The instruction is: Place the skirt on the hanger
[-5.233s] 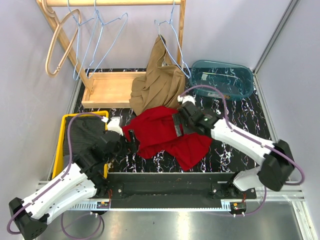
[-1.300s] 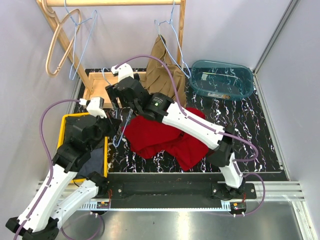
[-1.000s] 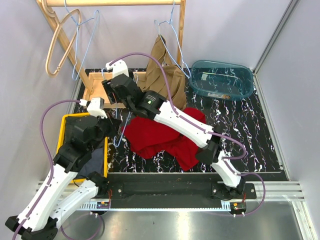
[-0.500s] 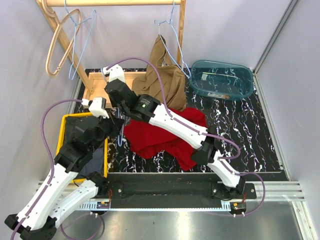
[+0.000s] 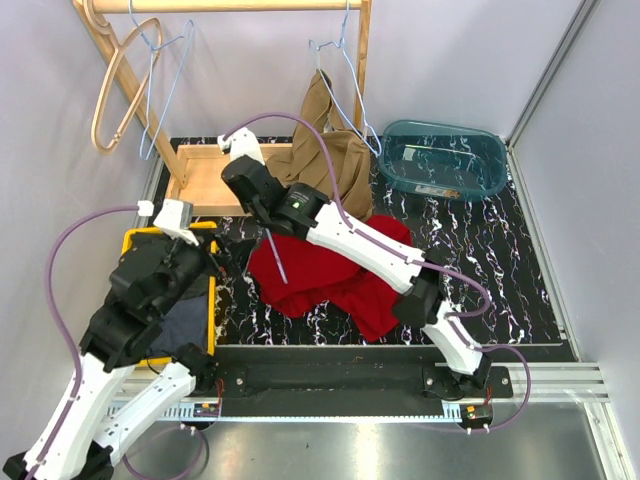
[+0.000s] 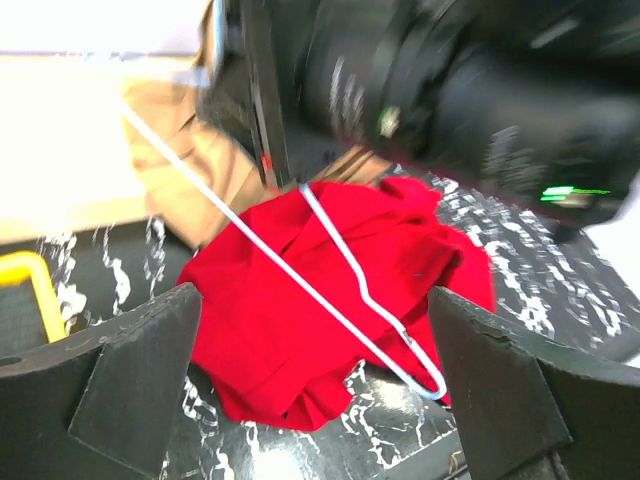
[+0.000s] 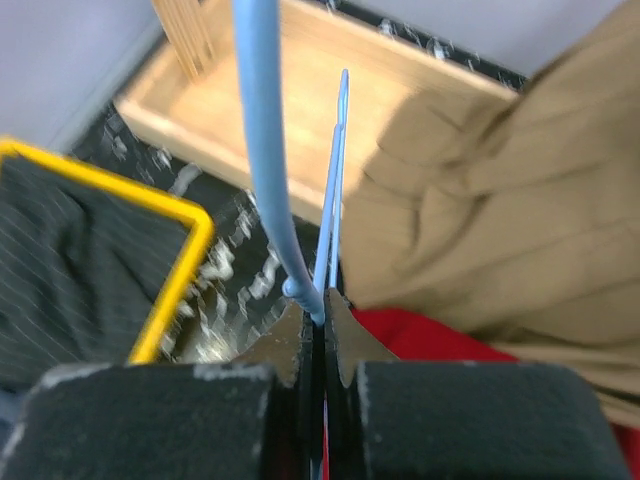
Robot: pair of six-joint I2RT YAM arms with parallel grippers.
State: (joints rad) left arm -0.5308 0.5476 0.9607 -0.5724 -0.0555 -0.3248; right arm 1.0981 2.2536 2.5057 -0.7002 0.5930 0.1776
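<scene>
The red skirt (image 5: 335, 268) lies crumpled on the black marbled table, and the left wrist view shows it (image 6: 300, 300) spread below my fingers. My right gripper (image 5: 264, 220) reaches in from the right and is shut on a thin blue wire hanger (image 5: 277, 258). The wire (image 7: 262, 150) is pinched between the closed jaws of that gripper (image 7: 320, 318). In the left wrist view the hanger (image 6: 350, 275) slants over the skirt. My left gripper (image 5: 212, 258) stands open beside the yellow bin, holding nothing, its fingers (image 6: 130, 400) wide apart either side of the skirt.
A tan garment (image 5: 325, 150) hangs from a wire hanger on the wooden rack (image 5: 215, 180). More hangers (image 5: 150, 80) hang at the back left. A yellow bin (image 5: 128, 240) holding dark cloth sits at the left and a teal basin (image 5: 445, 160) at the back right.
My right gripper has shut on the hanger. My left gripper has opened, let the hanger go and drawn back toward the yellow bin. The hanger now hangs over the skirt.
</scene>
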